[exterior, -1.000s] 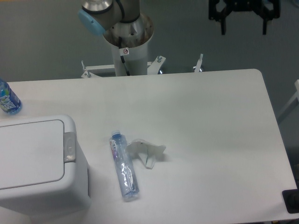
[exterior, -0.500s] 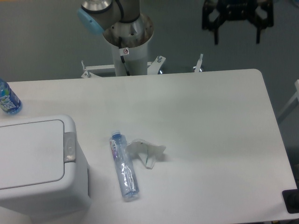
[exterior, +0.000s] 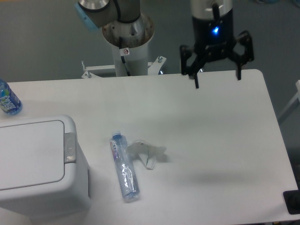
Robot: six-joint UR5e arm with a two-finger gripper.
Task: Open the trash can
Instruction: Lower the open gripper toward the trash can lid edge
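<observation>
At the near left, big boxy white plastic trash can with lid down, black end effector far right above the white worktop, fingers spread wide, holding nothing.

The gripper hangs pointing down, its fingers spread wide.

The hand hangs spread wide, well apart from the lidded trash can.
</observation>
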